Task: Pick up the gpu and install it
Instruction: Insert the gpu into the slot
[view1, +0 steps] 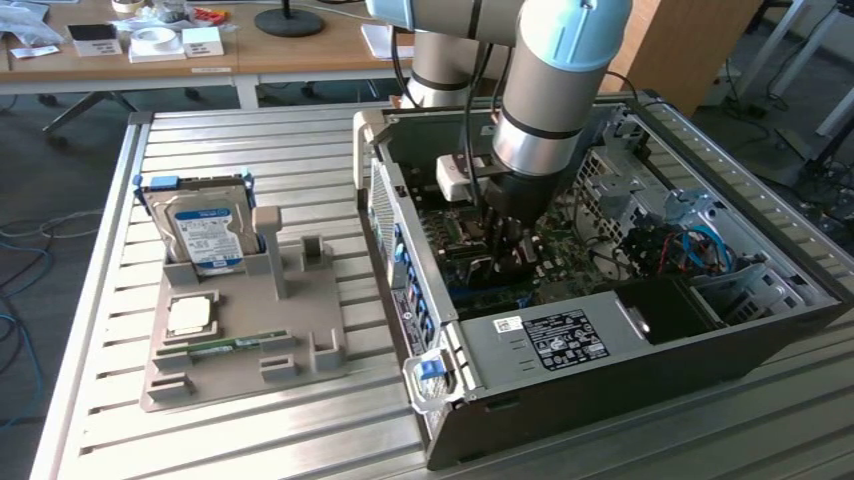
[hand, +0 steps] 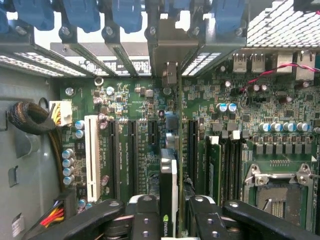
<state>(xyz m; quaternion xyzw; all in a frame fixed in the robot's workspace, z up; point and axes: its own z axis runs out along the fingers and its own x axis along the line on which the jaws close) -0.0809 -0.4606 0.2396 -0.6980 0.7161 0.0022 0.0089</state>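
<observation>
One thin gpu (hand: 168, 192), seen edge-on, is pinched upright between black gripper (hand: 168, 220) fingers; motherboard (hand: 150, 130) slots partly hidden

hard drive (view1: 203, 235) upright in holder | RAM stick (view1: 224, 346) flat | CPU (view1: 190, 316)

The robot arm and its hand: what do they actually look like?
The arm is a thick silver-grey tube with light blue joint caps and black rings; black cables run alongside it. Its hand has glossy black fingers studded with small round screws.
</observation>
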